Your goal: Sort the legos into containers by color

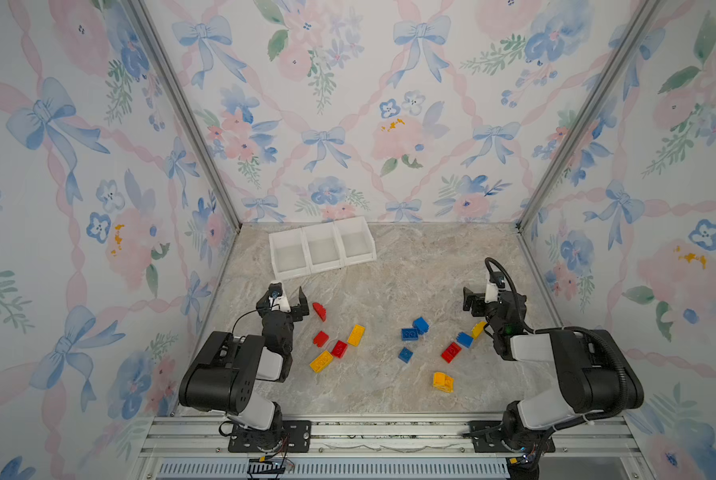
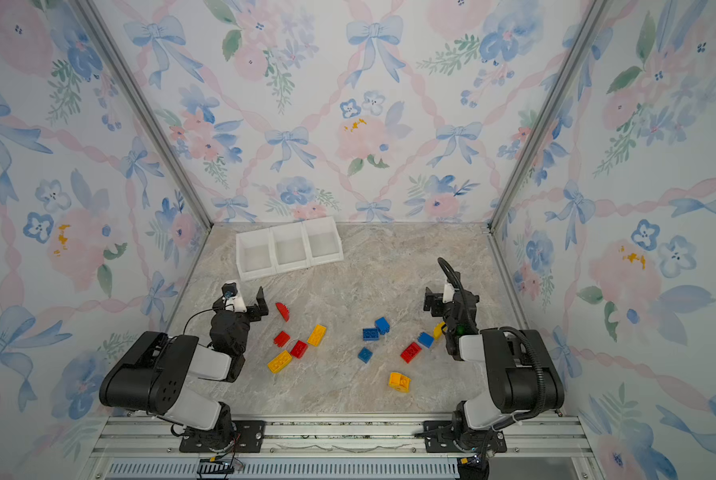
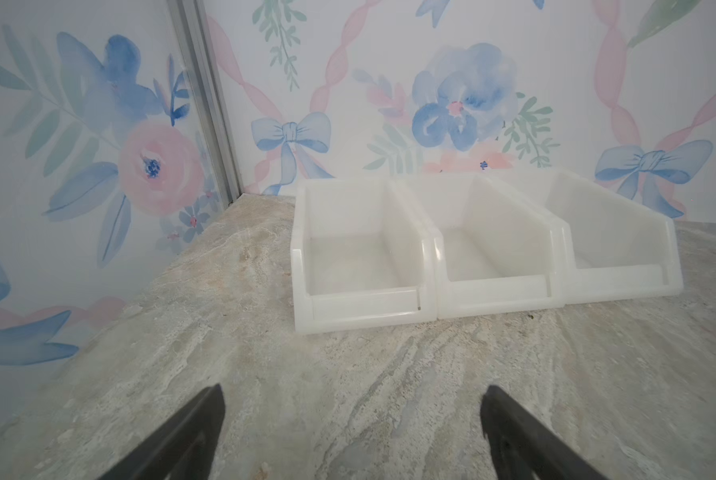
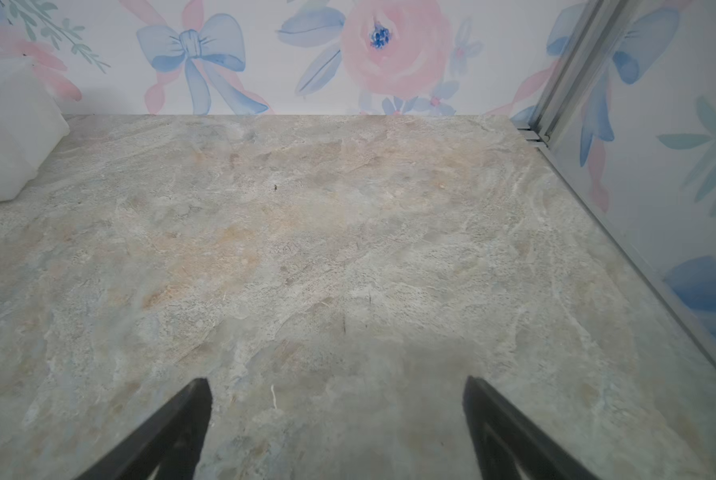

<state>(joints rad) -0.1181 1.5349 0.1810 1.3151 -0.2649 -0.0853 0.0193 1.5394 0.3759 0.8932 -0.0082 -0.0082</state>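
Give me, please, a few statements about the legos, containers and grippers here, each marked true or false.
1. All three containers are empty. True.
2. The left gripper holds a red lego. False: its jaws are open and empty.
3. The legos lie on the table in red, blue and yellow. True.
4. The containers stand at the table's near edge. False: they stand by the far wall.
5. The right gripper is open, above bare table. True.

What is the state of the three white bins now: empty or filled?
Empty. The left wrist view shows the bare white insides of the bins; in both top views the bricks lie out on the table.
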